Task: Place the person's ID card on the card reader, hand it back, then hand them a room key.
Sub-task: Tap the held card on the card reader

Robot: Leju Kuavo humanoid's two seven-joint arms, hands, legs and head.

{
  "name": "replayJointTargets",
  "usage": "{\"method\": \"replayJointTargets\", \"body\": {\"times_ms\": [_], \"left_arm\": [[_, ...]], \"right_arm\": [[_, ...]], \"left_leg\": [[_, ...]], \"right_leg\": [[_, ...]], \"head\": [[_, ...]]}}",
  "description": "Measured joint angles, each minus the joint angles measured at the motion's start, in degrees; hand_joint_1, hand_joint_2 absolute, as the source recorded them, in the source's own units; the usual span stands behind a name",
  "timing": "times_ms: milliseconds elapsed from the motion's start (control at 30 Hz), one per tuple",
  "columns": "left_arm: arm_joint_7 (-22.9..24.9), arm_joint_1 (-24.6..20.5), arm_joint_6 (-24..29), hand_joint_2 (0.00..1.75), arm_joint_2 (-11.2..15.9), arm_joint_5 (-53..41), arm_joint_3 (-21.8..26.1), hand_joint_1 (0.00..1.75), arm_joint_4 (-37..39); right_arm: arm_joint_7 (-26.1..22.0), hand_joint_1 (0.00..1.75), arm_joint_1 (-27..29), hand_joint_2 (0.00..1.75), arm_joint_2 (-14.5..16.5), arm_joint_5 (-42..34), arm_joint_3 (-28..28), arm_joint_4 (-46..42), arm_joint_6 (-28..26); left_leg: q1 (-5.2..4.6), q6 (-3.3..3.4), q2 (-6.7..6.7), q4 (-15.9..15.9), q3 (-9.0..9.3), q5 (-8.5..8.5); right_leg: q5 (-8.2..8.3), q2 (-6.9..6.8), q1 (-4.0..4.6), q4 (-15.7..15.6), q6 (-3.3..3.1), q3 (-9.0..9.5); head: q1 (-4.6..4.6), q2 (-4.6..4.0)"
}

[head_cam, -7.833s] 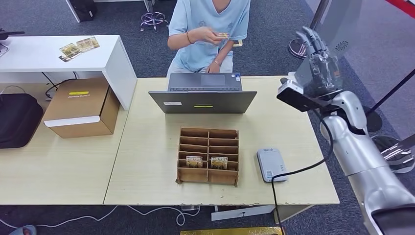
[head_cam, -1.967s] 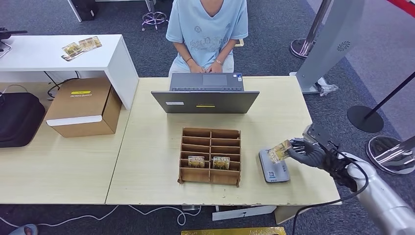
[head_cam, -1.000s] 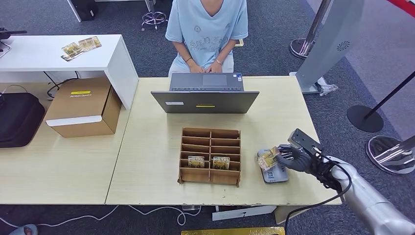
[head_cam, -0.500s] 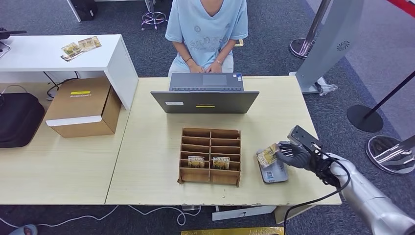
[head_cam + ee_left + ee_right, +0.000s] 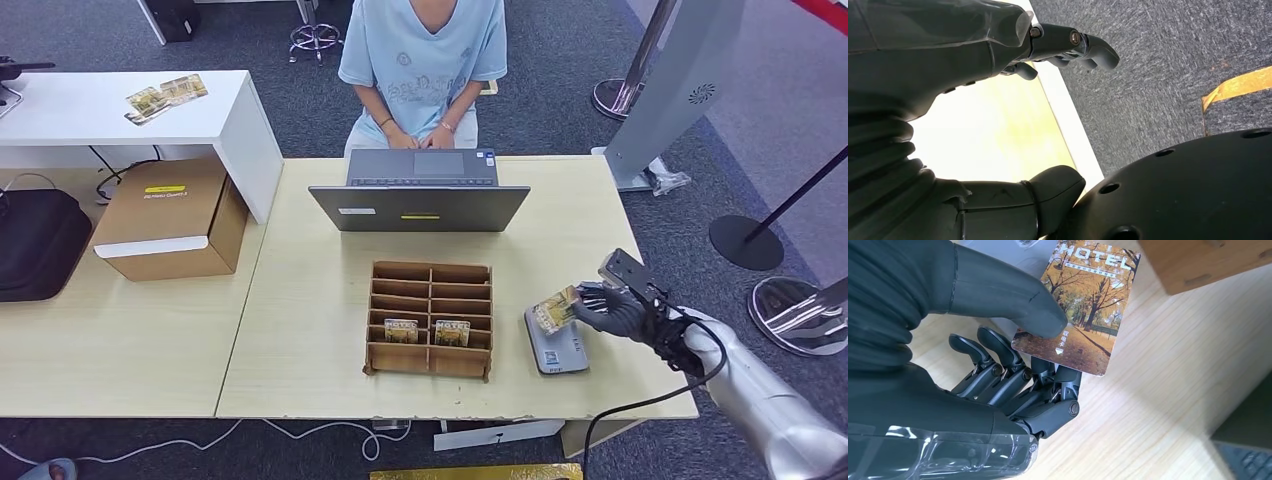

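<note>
- Card [image 5: 556, 309] sits pinched in the right hand [image 5: 610, 310], thumb on its printed face and fingers [image 5: 1048, 385] under it, held above the far end of the reader [image 5: 556, 340]; whether it touches the reader I cannot tell.
- Printed face shows an autumn avenue and the word HOTEL; the grip takes 1 short end, so most of the card sticks out free toward the rack [image 5: 428, 318].
- Handling, as a judgement: thin, stiff, light and glossy, so it can slide out of a loose pinch or pivot about the thumb; a hold nearer the middle would steady it, but an end hold leaves room for the person [image 5: 423, 60] to take the other end.
- Left hand [image 5: 998, 115] hangs beside the table edge with its fingers apart and lightly curved, holding nothing.
- Rack holds 2 more cards [image 5: 399, 329] upright in its front row, on the table [image 5: 310, 300] just left of the reader.
- Laptop [image 5: 418, 197] stands between the rack and the person.
</note>
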Motion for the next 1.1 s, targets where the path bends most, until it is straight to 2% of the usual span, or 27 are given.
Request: {"method": "replayJointTargets", "body": {"times_ms": [200, 633, 833, 1100], "left_arm": [[0.2, -0.1, -0.1, 1.75, 0.0, -0.5, -0.5, 0.00, 0.0], [0.0, -0.2, -0.2, 1.75, -0.1, -1.5, -1.7, 0.00, 0.0], [0.0, -0.2, -0.2, 1.75, -0.1, -1.2, -1.8, 0.00, 0.0], [0.1, -0.2, -0.2, 1.75, -0.2, -1.1, -1.8, 0.00, 0.0]], "right_arm": [[0.4, 1.75, 3.9, 1.75, -2.6, -0.5, -0.6, -2.2, -1.0], [-0.1, 1.75, 6.4, 1.75, -3.2, 0.6, -1.5, -3.3, -2.2], [-0.1, 1.75, 6.4, 1.75, -2.6, 2.8, -1.8, -3.4, -2.7], [0.6, 1.75, 4.2, 1.75, -0.2, 4.1, -1.8, -1.3, -1.5]], "left_leg": [[-0.01, 0.01, 0.16, 0.0, -0.01, -0.03], [0.00, 0.01, 0.27, 0.0, 0.06, -0.02], [0.00, 0.01, 0.29, 0.0, 0.06, -0.02], [0.01, 0.03, 0.28, 0.0, 0.07, 0.02]], "right_leg": [[0.00, 0.13, 0.00, 0.0, 0.00, -0.01], [0.01, 0.20, 0.00, 0.0, -0.01, 0.00], [0.03, 0.20, 0.00, 0.0, -0.01, 0.02], [0.08, 0.20, 0.00, 0.0, 0.01, 0.02]], "head": [[0.01, 0.00], [0.00, 0.00], [0.01, 0.00], [0.00, 0.00]]}}
